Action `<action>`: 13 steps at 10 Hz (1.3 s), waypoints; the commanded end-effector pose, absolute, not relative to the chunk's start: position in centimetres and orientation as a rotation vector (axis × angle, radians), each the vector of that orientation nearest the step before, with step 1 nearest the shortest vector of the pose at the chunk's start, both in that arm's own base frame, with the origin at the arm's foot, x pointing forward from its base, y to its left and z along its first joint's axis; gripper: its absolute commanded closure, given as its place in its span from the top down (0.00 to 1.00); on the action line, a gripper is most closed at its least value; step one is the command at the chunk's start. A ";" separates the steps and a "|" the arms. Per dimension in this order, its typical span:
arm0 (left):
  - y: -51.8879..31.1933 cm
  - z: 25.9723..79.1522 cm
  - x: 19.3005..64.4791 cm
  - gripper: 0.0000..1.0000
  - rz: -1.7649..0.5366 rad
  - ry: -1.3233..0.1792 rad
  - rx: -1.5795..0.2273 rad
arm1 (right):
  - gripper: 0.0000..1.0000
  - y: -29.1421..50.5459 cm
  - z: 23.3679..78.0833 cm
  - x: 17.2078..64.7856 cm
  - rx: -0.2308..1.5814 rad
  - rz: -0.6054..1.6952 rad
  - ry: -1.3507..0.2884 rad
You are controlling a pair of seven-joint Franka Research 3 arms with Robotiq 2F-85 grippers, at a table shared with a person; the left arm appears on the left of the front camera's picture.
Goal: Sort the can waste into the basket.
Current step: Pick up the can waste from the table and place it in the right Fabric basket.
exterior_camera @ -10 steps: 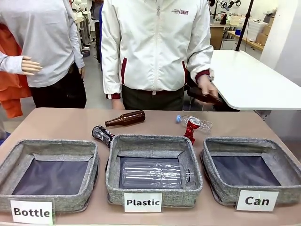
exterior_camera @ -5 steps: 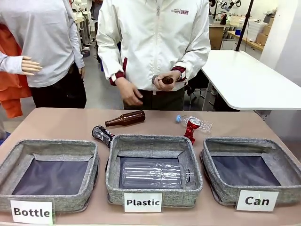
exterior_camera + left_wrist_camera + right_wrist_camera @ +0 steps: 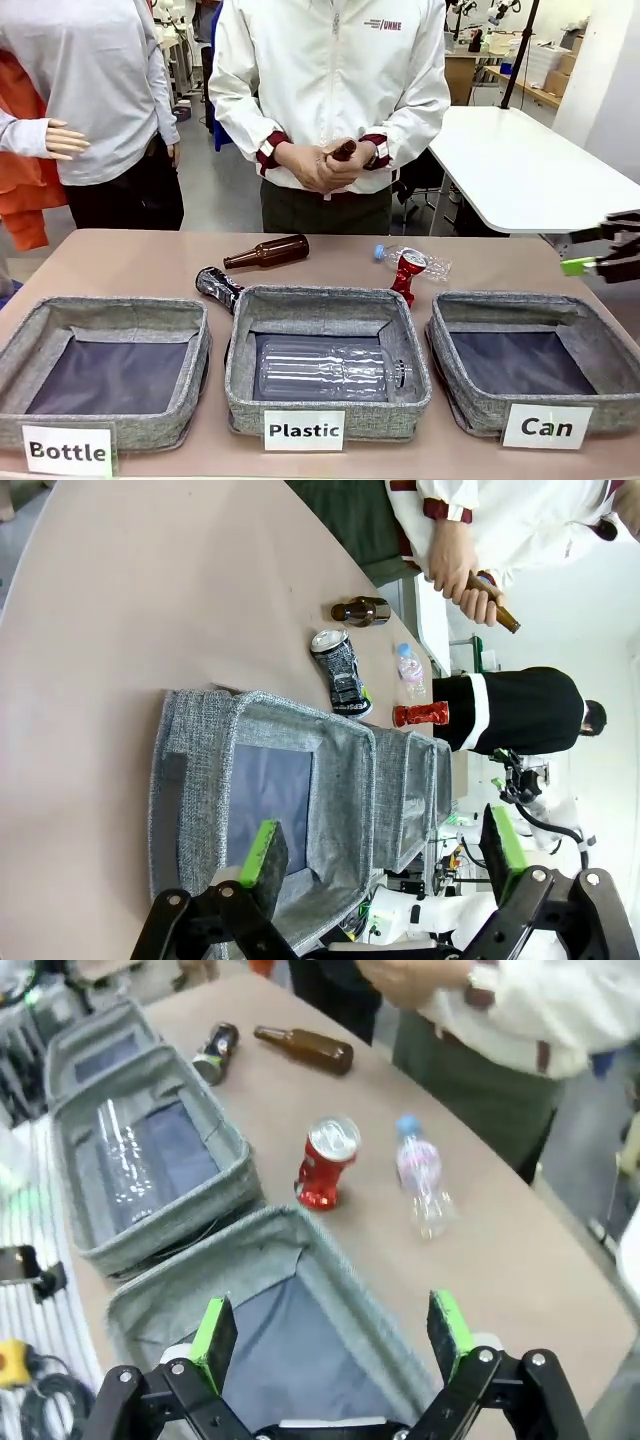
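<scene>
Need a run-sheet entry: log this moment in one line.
red can, black can: on table | Can basket: empty | jaws: both open

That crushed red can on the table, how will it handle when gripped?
Likely light: the red can is crushed, probably empty. Standing on end with a pinched waist, it may tip if nudged. Its glossy creased metal could slip or dent further.

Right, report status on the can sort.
Left gripper, right gripper open, empty. Red can, black can on table, not yet in Can basket. Person's hands hold a bottle, clear of the cans.
</scene>
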State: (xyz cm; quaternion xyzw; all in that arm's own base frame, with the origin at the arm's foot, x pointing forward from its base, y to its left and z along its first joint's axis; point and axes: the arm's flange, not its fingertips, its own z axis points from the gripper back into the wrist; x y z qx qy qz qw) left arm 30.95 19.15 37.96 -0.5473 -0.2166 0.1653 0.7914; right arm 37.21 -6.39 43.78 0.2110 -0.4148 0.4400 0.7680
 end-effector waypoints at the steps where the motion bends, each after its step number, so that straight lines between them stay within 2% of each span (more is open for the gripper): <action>1: 19.2 38.0 30.9 1.00 0.338 -0.486 -1.187 | 1.00 -4.3 41.6 42.0 0.419 1.060 -0.962; 5: 19.2 38.0 30.9 1.00 0.338 -0.486 -1.187 | 1.00 0.5 38.0 47.4 0.383 1.161 -1.006; 8: 19.2 38.0 31.0 1.00 0.356 -0.466 -1.177 | 1.00 2.6 36.1 49.3 0.423 1.207 -0.995; 10: 22.9 43.4 26.7 1.00 0.258 -0.471 -1.204 | 1.00 3.4 34.3 50.7 0.445 1.215 -0.960; 13: 28.2 46.4 20.9 1.00 0.223 -0.484 -1.152 | 1.00 3.8 32.4 52.4 0.522 1.211 -0.923</action>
